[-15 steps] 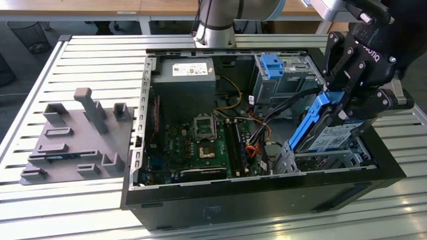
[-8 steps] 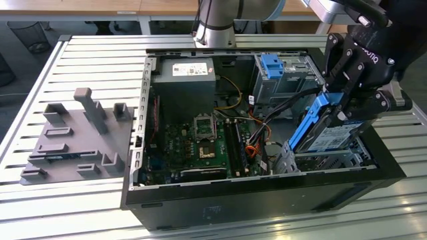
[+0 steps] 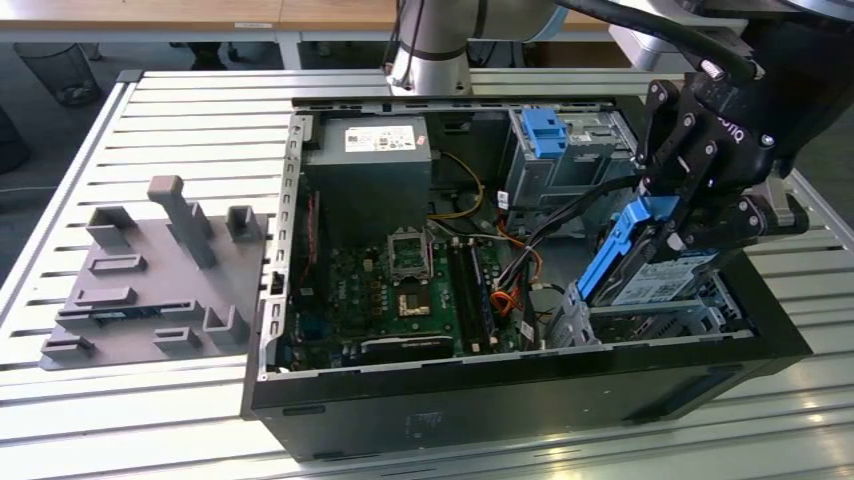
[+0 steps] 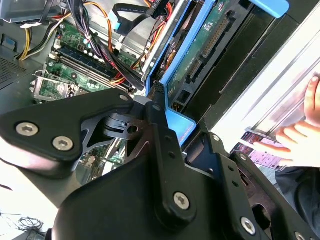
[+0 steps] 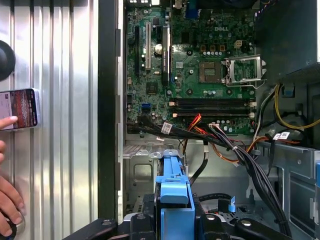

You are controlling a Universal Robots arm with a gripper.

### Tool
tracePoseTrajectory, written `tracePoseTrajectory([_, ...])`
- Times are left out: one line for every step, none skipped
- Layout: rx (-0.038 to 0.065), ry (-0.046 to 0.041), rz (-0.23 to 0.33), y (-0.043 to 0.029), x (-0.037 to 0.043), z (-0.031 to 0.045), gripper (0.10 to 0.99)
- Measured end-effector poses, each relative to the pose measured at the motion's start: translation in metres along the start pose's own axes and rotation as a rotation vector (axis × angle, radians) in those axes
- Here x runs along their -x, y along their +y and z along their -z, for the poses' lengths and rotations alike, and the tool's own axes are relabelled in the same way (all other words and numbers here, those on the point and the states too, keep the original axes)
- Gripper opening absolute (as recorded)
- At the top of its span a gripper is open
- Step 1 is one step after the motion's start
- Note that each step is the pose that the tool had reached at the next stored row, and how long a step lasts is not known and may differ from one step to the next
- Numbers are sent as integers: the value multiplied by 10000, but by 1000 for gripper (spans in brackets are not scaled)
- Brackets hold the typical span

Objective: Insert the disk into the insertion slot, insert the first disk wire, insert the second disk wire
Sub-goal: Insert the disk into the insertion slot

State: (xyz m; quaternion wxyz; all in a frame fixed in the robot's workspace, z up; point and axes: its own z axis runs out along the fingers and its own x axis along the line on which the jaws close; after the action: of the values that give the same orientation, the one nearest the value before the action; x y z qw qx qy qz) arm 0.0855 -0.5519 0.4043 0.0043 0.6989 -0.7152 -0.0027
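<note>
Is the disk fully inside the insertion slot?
Not yet: the blue-framed silver hard drive stands tilted, sticking above the perforated silver cage.

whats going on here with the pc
The arm's tool grips a silver hard drive in a bright blue plastic frame, held tilted with its lower end at the low silver perforated metal drive cage inside the open black computer case. The drive is not seated. Beside the case, a person's hand is by a phone.

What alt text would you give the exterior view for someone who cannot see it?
A robot arm's black gripper holds the disk, tilted in its blue frame, at the insertion slot on the exterior view's right of an open computer case. A green motherboard lies inside; a grey fixture plate sits on the slatted table.
</note>
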Motion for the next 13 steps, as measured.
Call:
tracePoseTrajectory([0, 0, 0, 0, 0, -1, 365])
tracePoseTrajectory([0, 0, 0, 0, 0, -1, 365])
tracePoseTrajectory([0, 0, 0, 0, 0, -2, 365])
tracePoseTrajectory([0, 0, 0, 0, 0, -19, 365])
tracePoseTrajectory([0, 0, 0, 0, 0, -41, 365])
tracePoseTrajectory([0, 0, 0, 0, 0, -43, 365])
tracePoseTrajectory([0, 0, 0, 0, 0, -45, 365])
tracePoseTrajectory([0, 0, 0, 0, 0, -47, 365])
tracePoseTrajectory([0, 0, 0, 0, 0, -49, 365])
tracePoseTrajectory([0, -1, 0, 0, 0, -53, 365])
tracePoseTrajectory([0, -2, 0, -1, 0, -56, 365])
tracePoseTrajectory([0, -1, 0, -1, 0, -60, 365])
tracePoseTrajectory([0, -1, 0, 0, 0, -64, 365])
